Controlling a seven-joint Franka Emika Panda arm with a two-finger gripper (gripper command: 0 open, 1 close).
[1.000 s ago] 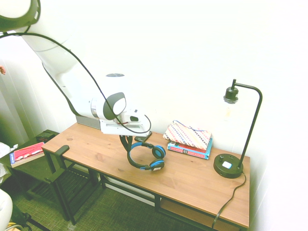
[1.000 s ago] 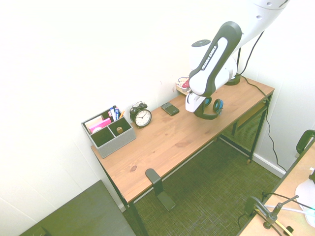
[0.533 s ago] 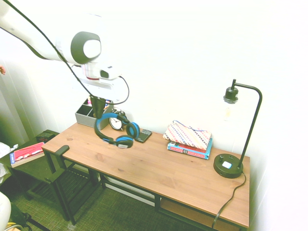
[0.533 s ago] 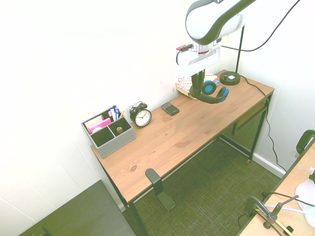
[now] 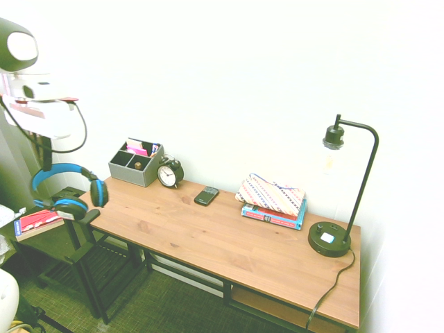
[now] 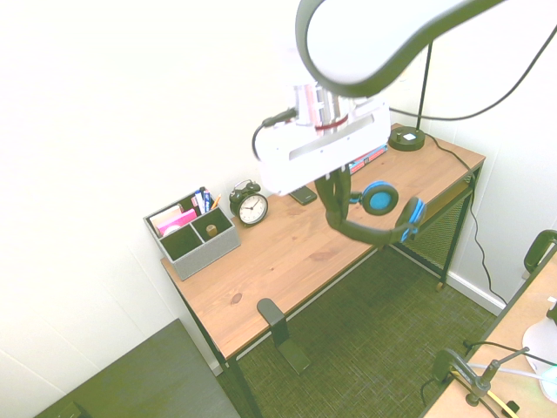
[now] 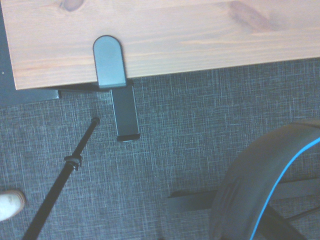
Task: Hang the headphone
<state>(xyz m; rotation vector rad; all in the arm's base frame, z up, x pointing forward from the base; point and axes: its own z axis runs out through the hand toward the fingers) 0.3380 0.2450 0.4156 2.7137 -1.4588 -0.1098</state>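
A long wooden counter [image 5: 229, 243] on a black metal frame is set against a plain white wall [image 5: 263, 76]. The floor [image 6: 365, 348] is covered in dark grey-green carpet (a woven pattern is seen up close). Bright, washed-out light is cast over the upper frame.

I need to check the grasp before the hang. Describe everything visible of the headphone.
The headphone is an over-ear pair with a curved headband, black outside and bright blue inside, and round blue-and-black ear cups hanging lower. It looks like plastic with padded cups. It hangs in the air off the desk's hook end, touching only the gripper, which is shut on the headband from above.
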